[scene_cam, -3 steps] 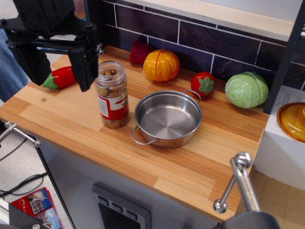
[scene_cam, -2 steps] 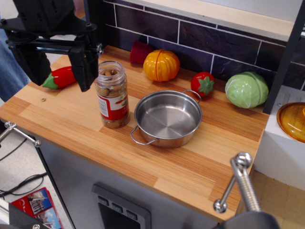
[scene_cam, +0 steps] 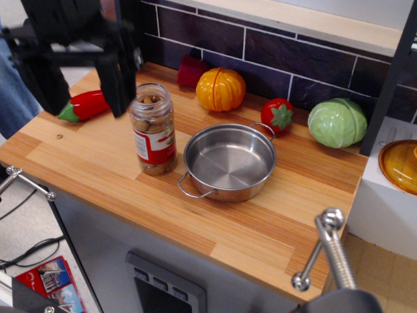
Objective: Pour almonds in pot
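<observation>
The almonds [scene_cam: 152, 130] are small brown nuts in a clear plastic jar with a red-and-white label. The jar stands upright on the wooden counter, just left of the pot. The pot [scene_cam: 229, 161] is a shallow shiny steel pot with two wire loop handles, and nothing is in it. My gripper [scene_cam: 81, 88] is black and hangs above the counter's back left, just left of the jar. It is open and holds nothing. Its right finger [scene_cam: 118, 85] is close beside the jar's top, and its left finger [scene_cam: 45, 85] is further left. The gripper looks blurred.
A red toy pepper [scene_cam: 86, 105] lies behind the gripper. A red cup [scene_cam: 193, 70], an orange pumpkin [scene_cam: 221, 89], a tomato [scene_cam: 279, 115] and a green cabbage [scene_cam: 337, 122] line the back wall. An orange glass lidded dish [scene_cam: 401, 166] sits at the right. A metal rod [scene_cam: 328, 251] stands at the front right.
The gripper has shifted slightly up and is now motion-blurred. The jar and pot have not moved.
</observation>
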`<state>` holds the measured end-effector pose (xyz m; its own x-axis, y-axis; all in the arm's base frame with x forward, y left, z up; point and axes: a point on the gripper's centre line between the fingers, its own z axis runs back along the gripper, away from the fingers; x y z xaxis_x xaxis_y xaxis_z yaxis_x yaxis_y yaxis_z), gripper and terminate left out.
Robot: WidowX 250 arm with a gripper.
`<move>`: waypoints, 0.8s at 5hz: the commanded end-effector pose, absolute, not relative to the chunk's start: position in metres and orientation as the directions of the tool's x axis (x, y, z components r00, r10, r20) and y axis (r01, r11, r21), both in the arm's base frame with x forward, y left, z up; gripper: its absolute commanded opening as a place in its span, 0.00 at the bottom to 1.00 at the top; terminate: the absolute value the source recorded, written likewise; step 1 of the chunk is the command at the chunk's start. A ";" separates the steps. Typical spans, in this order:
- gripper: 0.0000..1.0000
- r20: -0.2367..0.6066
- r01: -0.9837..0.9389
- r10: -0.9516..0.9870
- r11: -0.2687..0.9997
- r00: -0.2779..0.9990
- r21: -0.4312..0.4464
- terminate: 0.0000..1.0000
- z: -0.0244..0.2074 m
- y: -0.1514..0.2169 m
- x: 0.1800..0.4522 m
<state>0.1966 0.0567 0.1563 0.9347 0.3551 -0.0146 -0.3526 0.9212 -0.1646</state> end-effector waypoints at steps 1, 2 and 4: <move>1.00 -0.053 -0.588 0.591 0.782 0.805 -0.208 0.00 0.180 0.092 0.222; 1.00 -0.194 -0.733 0.707 0.655 0.680 -0.182 0.00 0.168 0.116 0.234; 1.00 -0.336 -0.868 0.801 0.469 0.495 -0.161 0.00 0.155 0.158 0.259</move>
<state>0.2634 0.1554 0.1390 0.4694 0.7875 -0.3994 -0.8791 0.4592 -0.1277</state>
